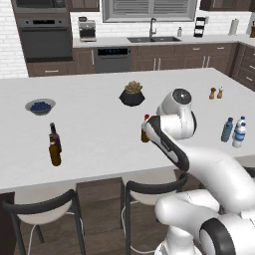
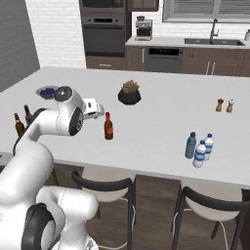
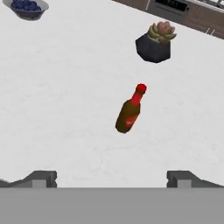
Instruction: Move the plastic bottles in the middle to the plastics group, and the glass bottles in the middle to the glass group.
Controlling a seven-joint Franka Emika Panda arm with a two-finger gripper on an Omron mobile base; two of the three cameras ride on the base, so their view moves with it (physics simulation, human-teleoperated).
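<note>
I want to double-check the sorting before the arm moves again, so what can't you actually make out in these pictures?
- Red-capped bottle, left base view: the arm covers most of it; cap and one side show.
- Claw, hand view: the bottom edge cuts it off, leaving fingertips, spread wide with nothing between them.
- Three plastic bottles, right base view: too small to read labels.
- Two brown bottles, right base view: partly behind the arm.
- Shakers, left base view: too small to tell apart.

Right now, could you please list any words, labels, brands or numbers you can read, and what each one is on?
None can be read.
Red-capped bottle: red label, blurred.
Water bottles: blue-white labels, too small.
Oven: display blurred.
</note>
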